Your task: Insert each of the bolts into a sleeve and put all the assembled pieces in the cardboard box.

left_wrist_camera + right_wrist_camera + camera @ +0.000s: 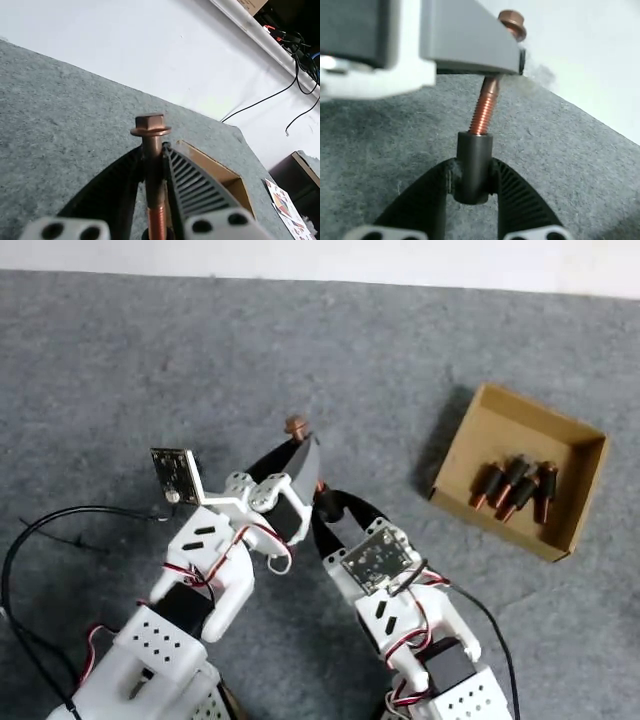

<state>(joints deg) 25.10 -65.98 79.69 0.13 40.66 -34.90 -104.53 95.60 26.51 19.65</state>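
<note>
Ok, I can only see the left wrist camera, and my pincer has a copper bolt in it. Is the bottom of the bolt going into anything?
Observer: Yes. In the right wrist view, the threaded tip of your bolt sits in the top of a black sleeve.
Operator: Who's holding that sleeve?
Observer: The right pincer, shut on it from both sides, above the grey mat.
Operator: Are there finished ones in the box?
Observer: The high view shows four assembled pieces lying together in the cardboard box.
</note>
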